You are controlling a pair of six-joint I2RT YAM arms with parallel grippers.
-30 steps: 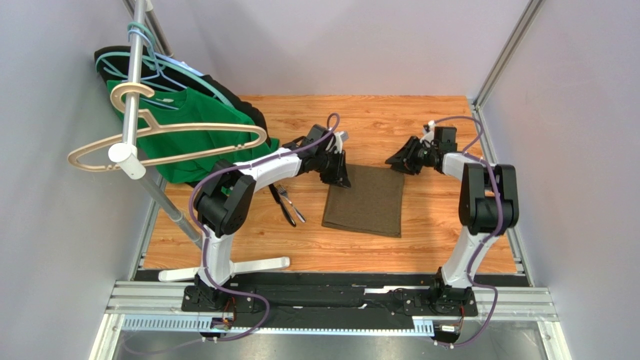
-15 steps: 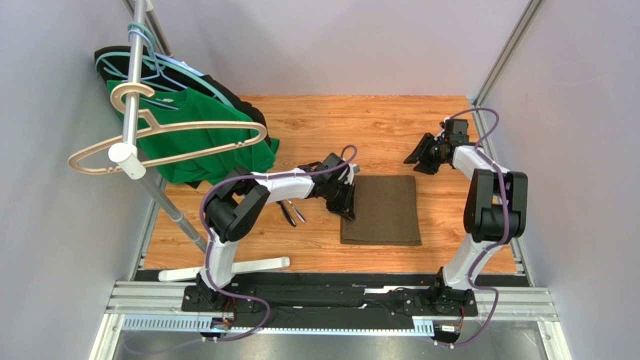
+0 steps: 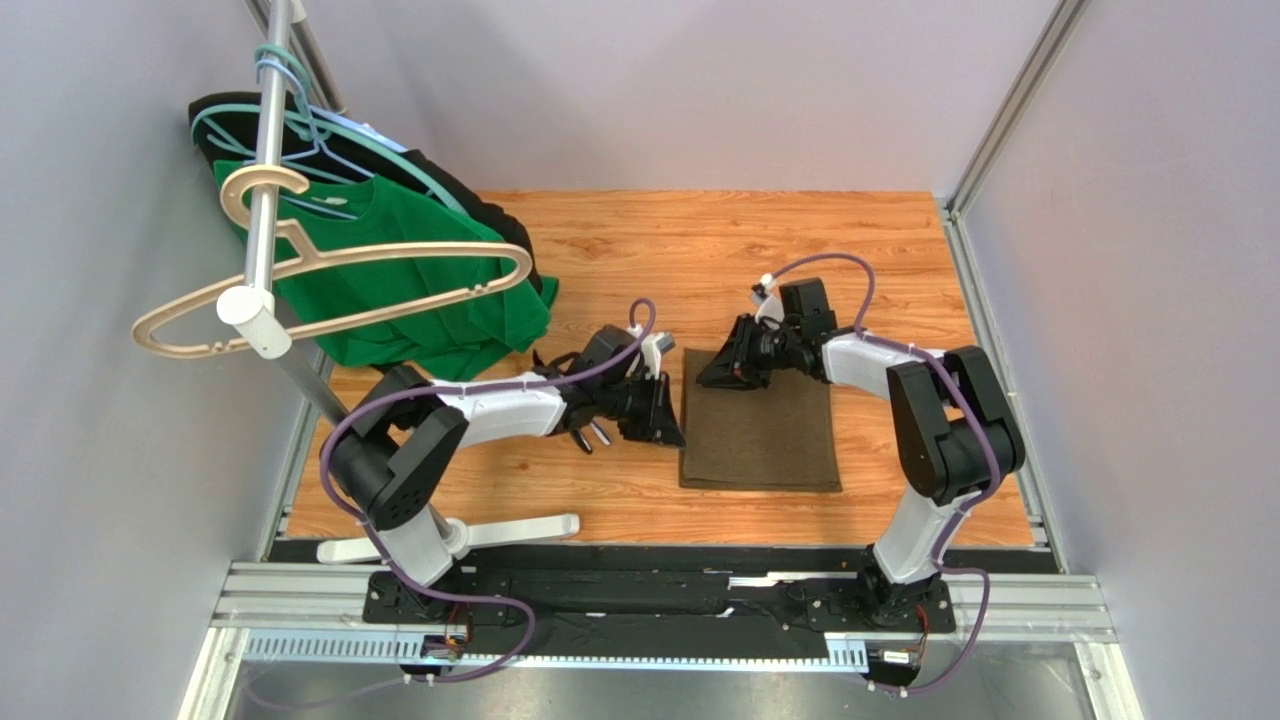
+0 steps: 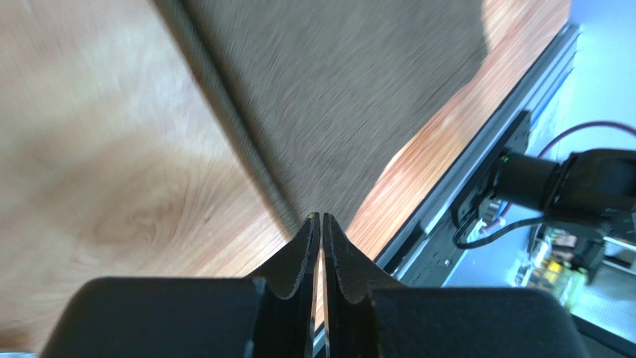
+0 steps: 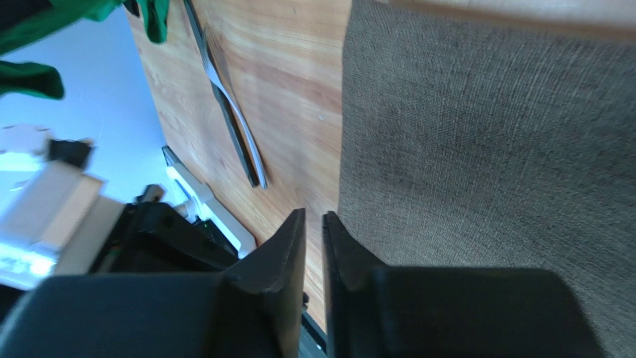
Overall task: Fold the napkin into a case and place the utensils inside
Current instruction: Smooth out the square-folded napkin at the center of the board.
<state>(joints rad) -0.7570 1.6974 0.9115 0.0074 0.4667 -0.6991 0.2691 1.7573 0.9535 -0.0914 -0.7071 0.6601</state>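
The napkin (image 3: 766,443) lies flat on the wooden table as a folded olive-brown rectangle; it also fills part of the left wrist view (image 4: 336,97) and the right wrist view (image 5: 485,164). My left gripper (image 3: 663,422) sits low at the napkin's left edge, jaws shut with only a hairline slit (image 4: 321,217) and nothing seen between them. My right gripper (image 3: 723,369) hovers at the napkin's far left corner, its jaws a narrow gap apart (image 5: 311,215) over bare wood, empty. The utensils (image 5: 233,127) lie on the wood left of the napkin, mostly hidden under my left arm in the top view (image 3: 591,435).
A green shirt (image 3: 428,293) and a black garment hang from hangers on a metal rack pole (image 3: 271,165) at the left. The rack's white foot (image 3: 504,531) lies near the front left. Aluminium rails (image 3: 984,315) border the table's right side.
The napkin was dragged right and squared up, then stayed put. My right gripper moved left to the napkin's far left corner, narrowing. My left arm drew toward the front.
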